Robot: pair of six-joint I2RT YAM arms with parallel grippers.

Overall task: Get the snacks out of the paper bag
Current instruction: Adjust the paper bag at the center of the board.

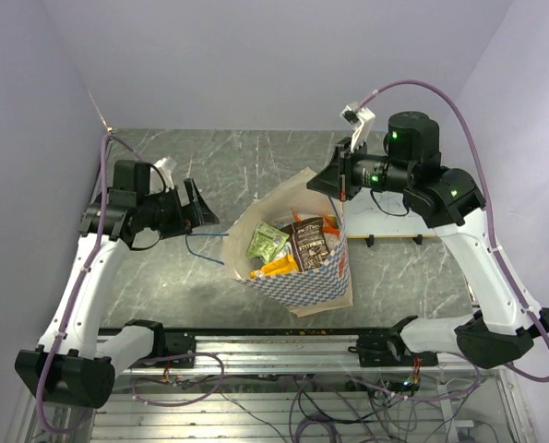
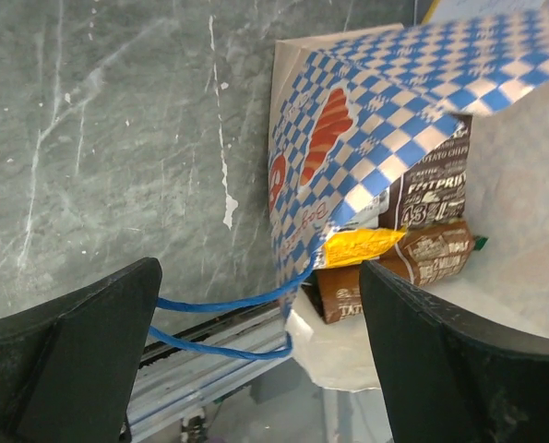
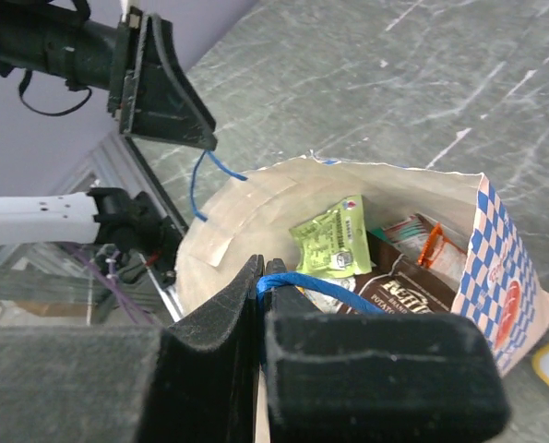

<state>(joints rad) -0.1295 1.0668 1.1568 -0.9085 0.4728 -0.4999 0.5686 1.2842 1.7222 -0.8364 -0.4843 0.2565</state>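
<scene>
R gripper (image 3: 261,286) pinching bag (image 1: 302,281) cord (image 3: 313,284), L gripper (image 2: 260,277) open; snacks (image 1: 309,243) inside

"POTATO" on brown pkt (image 3: 401,282)

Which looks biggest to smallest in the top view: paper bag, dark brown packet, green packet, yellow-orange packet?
1. paper bag, by far the largest.
2. dark brown packet.
3. green packet, a little smaller.
Unranked: yellow-orange packet. It is partly hidden by the bag's rim, so its size against the green one is unclear.
</scene>
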